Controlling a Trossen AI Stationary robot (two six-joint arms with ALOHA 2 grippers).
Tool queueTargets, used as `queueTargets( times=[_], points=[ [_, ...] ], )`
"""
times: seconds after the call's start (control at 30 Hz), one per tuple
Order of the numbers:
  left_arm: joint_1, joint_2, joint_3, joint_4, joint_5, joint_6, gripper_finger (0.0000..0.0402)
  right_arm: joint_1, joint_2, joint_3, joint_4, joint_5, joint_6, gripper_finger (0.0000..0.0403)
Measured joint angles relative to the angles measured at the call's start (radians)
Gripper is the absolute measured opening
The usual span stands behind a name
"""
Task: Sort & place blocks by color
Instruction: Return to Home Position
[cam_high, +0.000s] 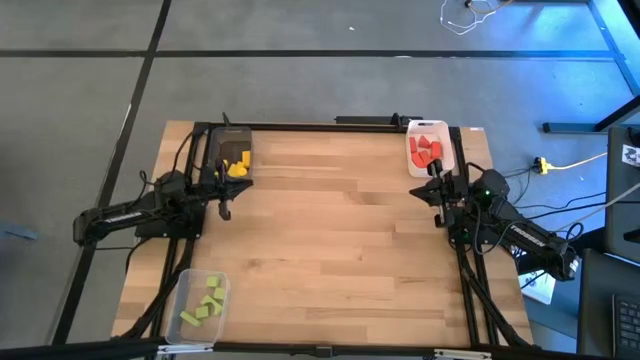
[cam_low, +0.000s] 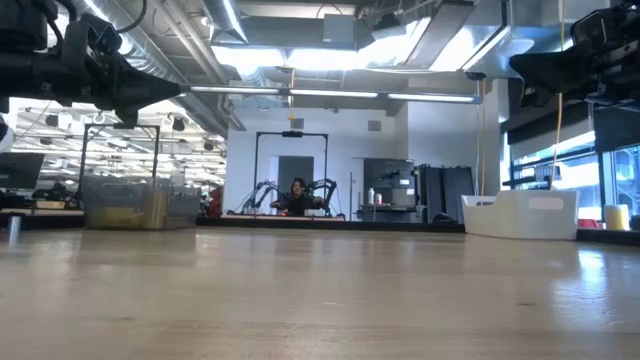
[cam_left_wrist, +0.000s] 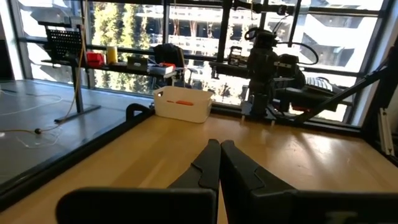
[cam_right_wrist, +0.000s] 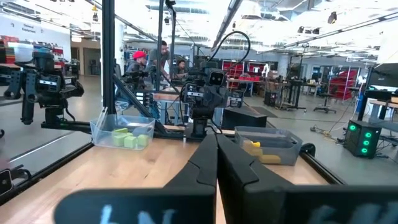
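Three sorted piles: chunky yellow blocks (cam_high: 237, 167) in the dark tray (cam_high: 224, 139), red blocks (cam_high: 425, 150) in the white tray (cam_high: 428, 124), light-green blocks (cam_high: 203, 302) in the clear tray (cam_high: 193, 279). Left gripper (cam_high: 226, 209) and right gripper (cam_high: 437, 217) both clamped closed, empty.

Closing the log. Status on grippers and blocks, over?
Left gripper and right gripper shut, empty. Yellow blocks in dark tray, red blocks in white tray, green blocks in clear tray. Nothing in the way.

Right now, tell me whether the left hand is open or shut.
Shut. The left hand shows both fingers pressed together in its wrist view, nothing between.
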Motion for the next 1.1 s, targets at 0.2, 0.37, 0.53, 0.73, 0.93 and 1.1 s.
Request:
queueTargets(
  times=[0.2,0.37,0.53,0.73,0.93,1.1],
  points=[
    [0.0,0.0,0.0,0.0,0.0,-0.01,0.0,0.0,0.0,0.0,0.0,0.0,-0.002,0.0],
    [0.0,0.0,0.0,0.0,0.0,-0.011,0.0,0.0,0.0,0.0,0.0,0.0,-0.003,0.0],
    [0.0,0.0,0.0,0.001,0.0,-0.011,0.0,0.0,0.0,0.0,0.0,0.0,-0.003,0.0001],
    [0.0,0.0,0.0,0.001,-0.001,-0.011,0.0,0.0,0.0,0.001,0.0,0.0,-0.003,0.0001],
    [0.0,0.0,0.0,0.001,-0.001,-0.011,0.0,0.0,0.001,0.001,0.0,0.0,-0.003,0.0001],
    [0.0,0.0,0.0,0.001,-0.001,-0.011,0.0,0.0,0.001,0.001,0.0,0.0,-0.003,0.0001]
  ],
)
